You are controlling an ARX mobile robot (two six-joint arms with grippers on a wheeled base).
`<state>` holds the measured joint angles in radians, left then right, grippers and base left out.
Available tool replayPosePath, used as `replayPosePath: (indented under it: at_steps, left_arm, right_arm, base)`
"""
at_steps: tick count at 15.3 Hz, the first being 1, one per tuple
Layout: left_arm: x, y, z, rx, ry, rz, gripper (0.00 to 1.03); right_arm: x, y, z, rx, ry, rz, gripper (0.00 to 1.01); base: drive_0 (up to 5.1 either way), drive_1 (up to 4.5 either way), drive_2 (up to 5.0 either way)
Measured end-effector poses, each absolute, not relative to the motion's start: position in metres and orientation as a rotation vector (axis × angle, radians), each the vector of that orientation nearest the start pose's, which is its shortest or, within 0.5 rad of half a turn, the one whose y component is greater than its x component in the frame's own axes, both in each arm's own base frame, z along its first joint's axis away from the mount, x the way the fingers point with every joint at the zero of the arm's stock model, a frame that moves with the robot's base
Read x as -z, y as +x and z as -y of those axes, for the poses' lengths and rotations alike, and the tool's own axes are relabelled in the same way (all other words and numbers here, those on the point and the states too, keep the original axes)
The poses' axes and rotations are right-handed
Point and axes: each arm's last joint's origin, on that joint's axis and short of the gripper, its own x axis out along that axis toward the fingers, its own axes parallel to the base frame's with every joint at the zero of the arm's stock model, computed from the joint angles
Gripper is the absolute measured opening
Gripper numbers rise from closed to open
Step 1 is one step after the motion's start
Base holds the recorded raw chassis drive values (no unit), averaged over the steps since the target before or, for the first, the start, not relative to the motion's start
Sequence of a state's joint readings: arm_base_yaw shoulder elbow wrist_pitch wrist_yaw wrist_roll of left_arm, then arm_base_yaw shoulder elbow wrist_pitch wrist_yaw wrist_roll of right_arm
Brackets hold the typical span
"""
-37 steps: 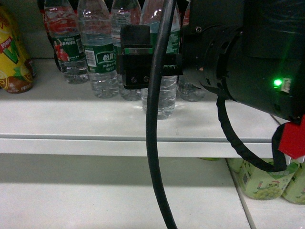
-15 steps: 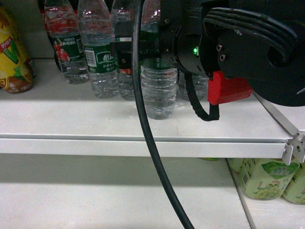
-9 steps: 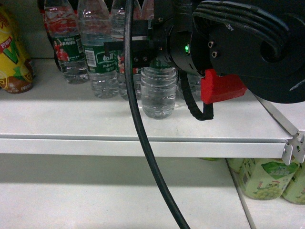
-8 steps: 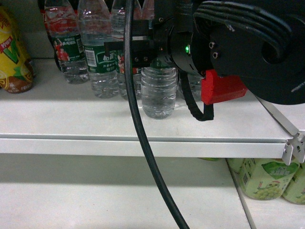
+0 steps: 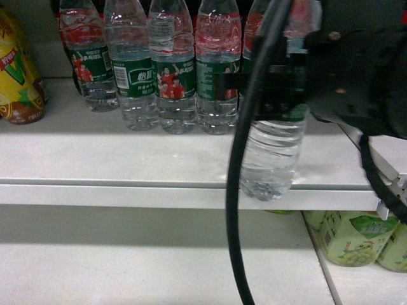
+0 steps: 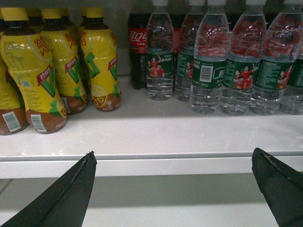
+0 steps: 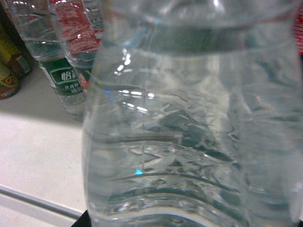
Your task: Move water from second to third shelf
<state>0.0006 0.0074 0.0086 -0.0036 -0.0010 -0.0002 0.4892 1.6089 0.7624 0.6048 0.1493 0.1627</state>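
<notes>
Head view: the right hand (image 5: 270,89) has pulled the water bottle (image 5: 270,155) out of the row to the shelf's (image 5: 127,159) front edge, clamped at the label, so the pick is done and the lift remains. Left wrist view: left hand (image 6: 175,189) wide apart, idle below the shelf. Right wrist view: bottle fills the frame.

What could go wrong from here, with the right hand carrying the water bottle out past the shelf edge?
1. The water bottle hangs tilted in the right hand with its base over the shelf lip; lowering too early could clip it.
2. The black cable drapes close in front of the bottle and might snag.
3. The head view is partly blocked, so placement below may be hard to judge.
</notes>
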Motion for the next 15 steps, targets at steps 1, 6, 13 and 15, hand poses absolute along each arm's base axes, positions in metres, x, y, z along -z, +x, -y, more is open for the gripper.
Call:
replayPosePath:
  at_steps: [1, 6, 13, 15]
  left_arm:
    - [-0.166, 0.098, 0.000, -0.001, 0.000, -0.002, 0.98]
    - [-0.166, 0.098, 0.000, -0.001, 0.000, -0.002, 0.98]
    - [-0.166, 0.098, 0.000, -0.002, 0.000, -0.002, 0.98]
    - [-0.166, 0.098, 0.000, -0.001, 0.000, -0.002, 0.98]
  right_arm:
    - [-0.200, 0.288, -0.144, -0.319, 0.088, -0.260, 0.44]
    - [-0.200, 0.248, -0.094, -0.258, 0.088, -0.265, 0.43]
    - [-0.254, 0.152, -0.022, -0.100, 0.074, -0.114, 0.43]
    - [-0.258, 0.134, -0.019, -0.096, 0.074, -0.108, 0.43]
  base:
    - [0.0, 0.00, 0.0]
    - [0.0, 0.00, 0.0]
    - [0.0, 0.00, 0.0]
    - [0.0, 0.00, 0.0]
